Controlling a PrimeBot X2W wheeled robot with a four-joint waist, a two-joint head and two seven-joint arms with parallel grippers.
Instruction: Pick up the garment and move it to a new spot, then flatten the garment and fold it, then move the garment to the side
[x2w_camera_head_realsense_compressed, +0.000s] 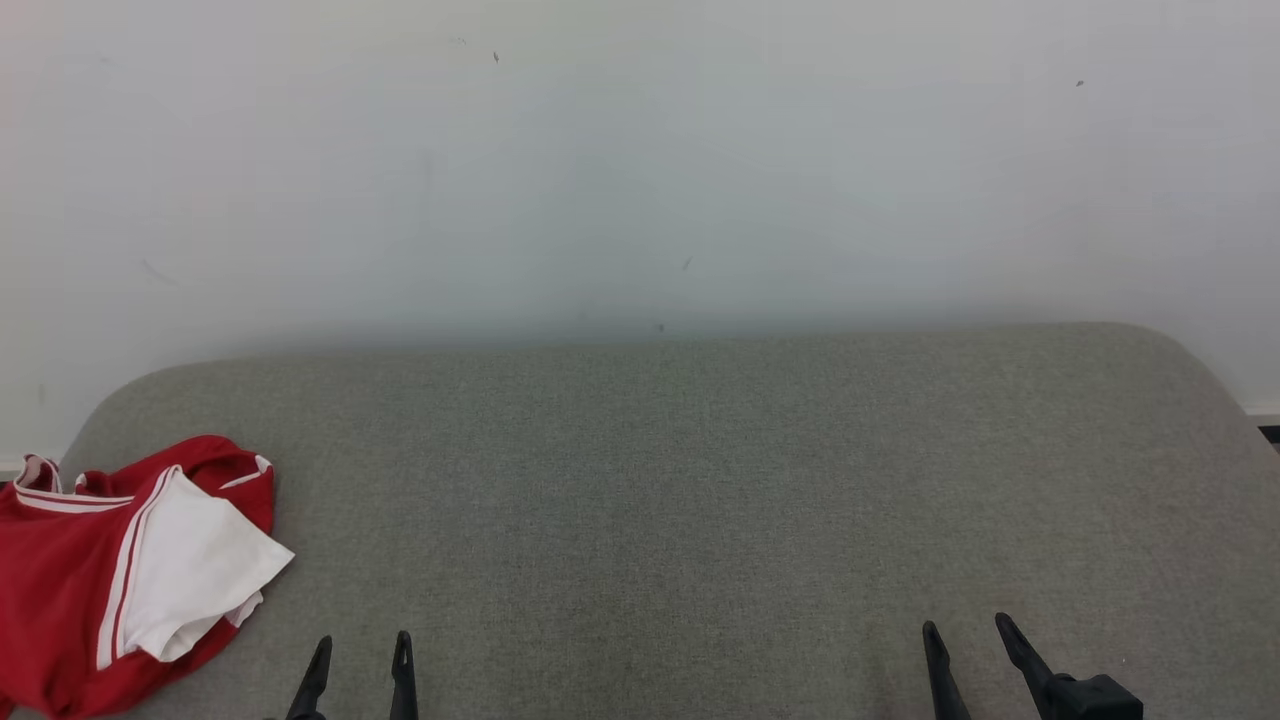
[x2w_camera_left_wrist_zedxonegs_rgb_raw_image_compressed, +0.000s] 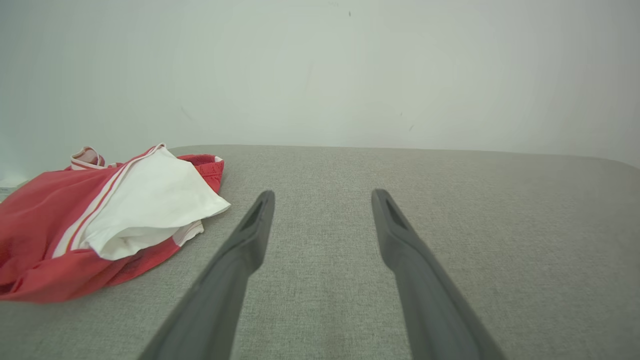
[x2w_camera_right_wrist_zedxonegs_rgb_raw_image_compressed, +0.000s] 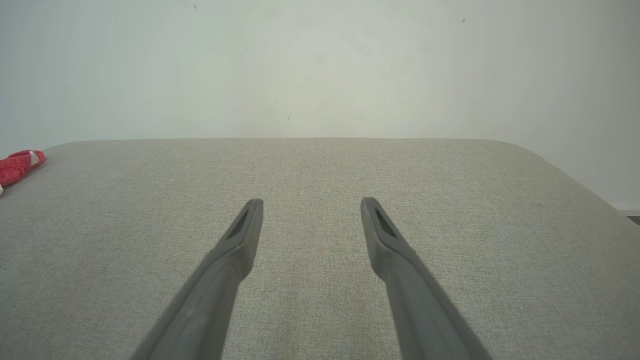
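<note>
Lying crumpled at the left end of the grey upholstered surface (x2w_camera_head_realsense_compressed: 700, 480), the red-and-white garment (x2w_camera_head_realsense_compressed: 110, 570) is resting with a white panel folded over its red cloth. The left gripper (x2w_camera_head_realsense_compressed: 364, 640) is pointing forward near it, jaws spread wide and holding nothing. The right gripper (x2w_camera_head_realsense_compressed: 967, 622) is waiting well apart on the right, jaws likewise parted and empty.

Garment (x2w_camera_head_realsense_compressed: 120, 570) on couch (x2w_camera_head_realsense_compressed: 700, 480) far left, beside left hand (x2w_camera_head_realsense_compressed: 360, 650).
</note>
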